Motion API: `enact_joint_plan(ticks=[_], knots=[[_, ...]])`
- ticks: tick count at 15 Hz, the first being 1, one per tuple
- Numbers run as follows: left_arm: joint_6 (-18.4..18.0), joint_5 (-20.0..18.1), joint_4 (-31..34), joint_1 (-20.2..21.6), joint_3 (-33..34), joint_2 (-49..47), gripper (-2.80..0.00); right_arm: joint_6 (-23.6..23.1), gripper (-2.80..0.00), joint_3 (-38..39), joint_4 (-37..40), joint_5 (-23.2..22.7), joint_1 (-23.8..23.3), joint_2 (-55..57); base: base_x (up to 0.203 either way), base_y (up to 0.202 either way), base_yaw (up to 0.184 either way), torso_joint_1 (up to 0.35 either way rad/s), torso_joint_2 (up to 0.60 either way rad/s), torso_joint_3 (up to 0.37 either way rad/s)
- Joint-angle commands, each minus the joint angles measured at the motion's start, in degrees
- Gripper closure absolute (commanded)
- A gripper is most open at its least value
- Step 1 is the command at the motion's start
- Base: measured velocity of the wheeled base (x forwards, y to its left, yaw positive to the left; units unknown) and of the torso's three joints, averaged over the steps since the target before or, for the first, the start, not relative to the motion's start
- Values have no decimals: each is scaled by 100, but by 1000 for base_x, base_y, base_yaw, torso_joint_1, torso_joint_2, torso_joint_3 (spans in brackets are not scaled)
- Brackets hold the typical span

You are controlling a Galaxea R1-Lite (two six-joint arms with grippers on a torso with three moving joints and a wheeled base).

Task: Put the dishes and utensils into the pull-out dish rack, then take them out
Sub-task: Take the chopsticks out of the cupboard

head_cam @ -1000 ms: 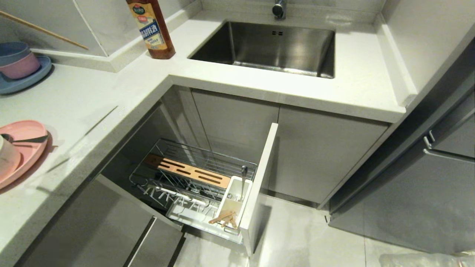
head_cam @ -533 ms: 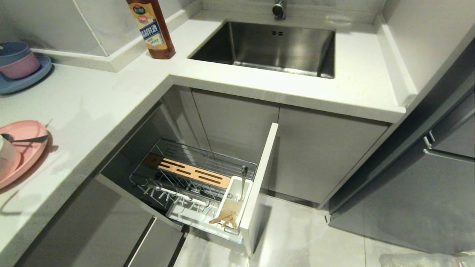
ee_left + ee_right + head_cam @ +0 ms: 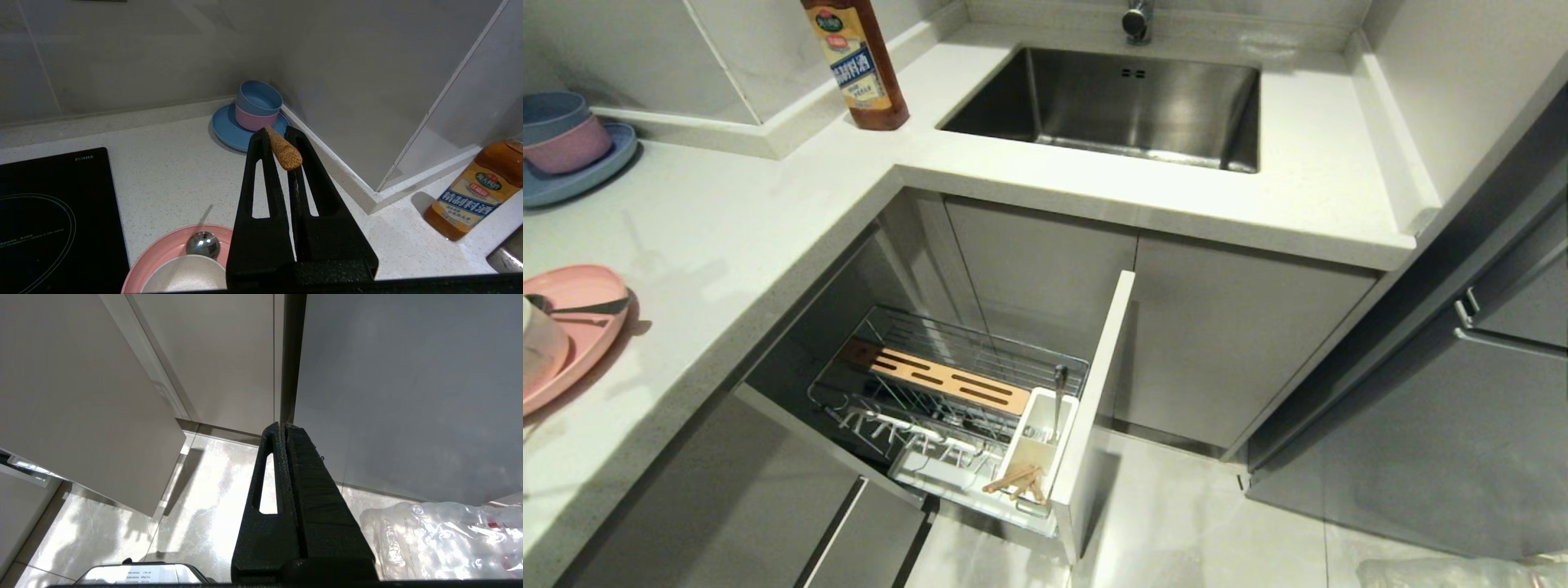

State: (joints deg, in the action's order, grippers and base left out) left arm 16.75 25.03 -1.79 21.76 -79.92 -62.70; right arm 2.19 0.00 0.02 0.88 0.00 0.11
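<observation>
My left gripper [image 3: 276, 132] is out of the head view and hovers over the worktop, shut on a light-wood chopstick [image 3: 284, 152] whose thick end pokes up between the fingers. Under it the pink oval plate [image 3: 163, 249] [image 3: 580, 327] carries the cream bowl [image 3: 184, 277] [image 3: 538, 347] and the metal spoon [image 3: 203, 245] [image 3: 584, 308]. The pull-out dish rack [image 3: 947, 384] stands open below the counter. Its white cup [image 3: 1037, 437] holds a metal handle [image 3: 1058, 396] and some wooden sticks [image 3: 1017, 480]. My right gripper [image 3: 282, 426] hangs shut and empty near the floor.
A blue plate with stacked pink and blue bowls [image 3: 257, 108] [image 3: 568, 143] sits in the wall corner just beyond the left fingertips. A black hob [image 3: 49, 220], a sauce bottle [image 3: 858, 65] [image 3: 470, 196] and the sink [image 3: 1119, 98] share the counter. A plastic bag [image 3: 441, 535] lies on the floor.
A second ago the chopstick showed at the head view's upper left corner; it has swung out of that view with the left arm. The rack and right arm have not moved.
</observation>
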Motion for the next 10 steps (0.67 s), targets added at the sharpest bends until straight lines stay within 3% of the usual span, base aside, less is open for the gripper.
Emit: enact_joint_plan(ticks=[1, 7, 10], knots=[[3, 15, -487, 76, 579, 228, 0, 0, 0, 15, 2, 0, 0, -2, 0, 0, 0, 0, 0, 0], [-8, -12, -3248, 144, 3009, 1067, 0, 0, 0, 17, 5, 0, 0, -2, 0, 0, 0, 0, 0, 0], [13, -15, -3557, 212, 3252, 1195, 0, 0, 0, 9, 6, 0, 0, -2, 0, 0, 0, 0, 0, 0]])
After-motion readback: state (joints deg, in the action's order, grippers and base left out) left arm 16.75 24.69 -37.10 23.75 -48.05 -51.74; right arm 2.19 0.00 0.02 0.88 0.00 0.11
